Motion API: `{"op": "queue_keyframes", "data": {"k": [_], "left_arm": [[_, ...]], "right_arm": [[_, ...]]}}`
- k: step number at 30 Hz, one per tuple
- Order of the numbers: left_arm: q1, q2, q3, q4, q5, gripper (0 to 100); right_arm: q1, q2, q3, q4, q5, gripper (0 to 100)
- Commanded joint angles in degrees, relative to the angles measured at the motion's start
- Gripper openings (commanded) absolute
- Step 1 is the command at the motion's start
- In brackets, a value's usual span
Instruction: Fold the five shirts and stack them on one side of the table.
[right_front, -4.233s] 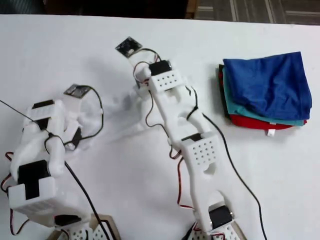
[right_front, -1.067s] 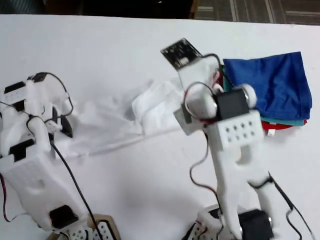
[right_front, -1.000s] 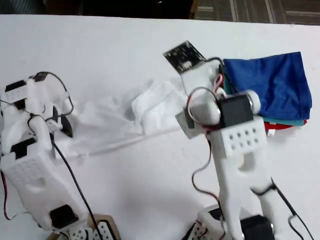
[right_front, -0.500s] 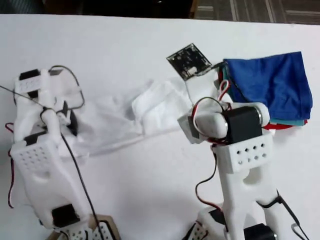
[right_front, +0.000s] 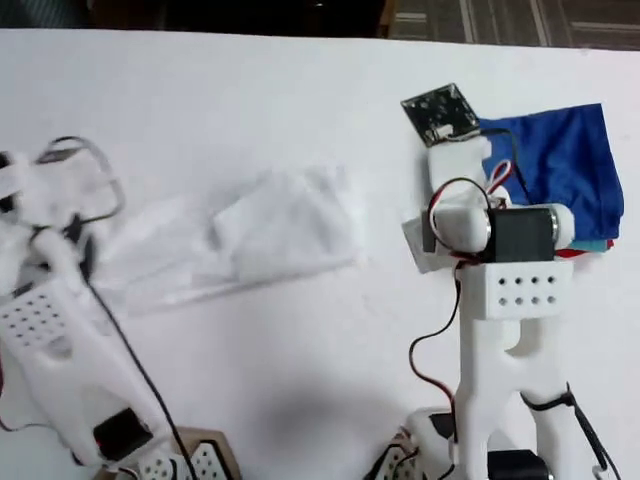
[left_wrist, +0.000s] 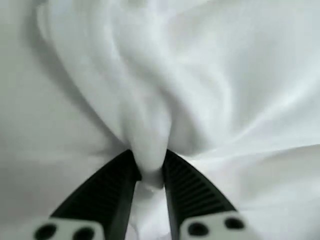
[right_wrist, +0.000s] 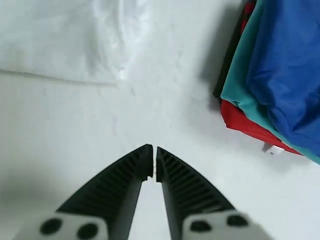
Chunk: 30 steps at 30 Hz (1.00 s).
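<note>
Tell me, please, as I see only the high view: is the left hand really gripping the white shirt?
Observer: Yes, the left hand is shut on a pinched fold of the white shirt.
Operator: Does the right hand hold anything?
Observer: No, the right hand is shut and empty over bare table, between the white shirt and the stack.

white shirt (right_front: 265, 230) lies crumpled and loosely half-folded ahead of the left pincer (left_wrist: 150, 175), one bunched ridge pinched between its tips. folded stack (right_wrist: 272, 75), blue over teal, red and black, sits near the right pincer (right_wrist: 152, 167), not touching it.
</note>
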Motion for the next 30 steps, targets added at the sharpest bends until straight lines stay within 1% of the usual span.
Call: {"op": "queue_keyframes", "data": {"k": [1, 4, 8, 11, 14, 17, 19, 22, 26, 30], "left_arm": [[-7.3, -0.5, -6.1, 3.6, -3.0, 3], [-8.4, -1.1, -6.7, 3.8, -3.3, 3], [-8.0, -1.2, -6.5, 4.0, -2.6, 3], [-6.9, -3.7, -5.3, 4.1, -0.5, 3], [-3.5, -11.4, 1.2, 4.1, -0.1, 3], [2.8, -22.3, 10.2, 4.0, 0.2, 3], [8.2, -29.3, 15.6, 4.0, 2.4, 3], [17.4, -37.4, 20.4, 4.0, 6.3, 3], [29.5, -41.7, 20.5, 3.9, 12.0, 3], [39.2, -39.8, 15.7, 3.8, 17.1, 3]], "right_arm": [[0.5, -2.0, 3.8, -3.9, 0.6, 1.9], [0.7, -2.0, 9.1, -8.6, 0.7, 1.9], [0.2, -3.0, 20.8, -16.0, 0.8, 1.9], [0.2, -8.7, 31.7, -23.2, 1.0, 1.9], [0.4, -15.9, 44.0, -30.0, 3.9, 1.9], [1.2, -21.3, 55.0, -34.8, 4.8, 1.9], [2.6, -24.2, 60.5, -36.6, 4.8, 1.9], [5.9, -27.8, 66.5, -39.0, 4.8, 1.9], [11.4, -30.7, 74.5, -45.3, 4.8, 1.9], [11.9, -33.5, 76.0, -45.8, 4.7, 1.9]]}}
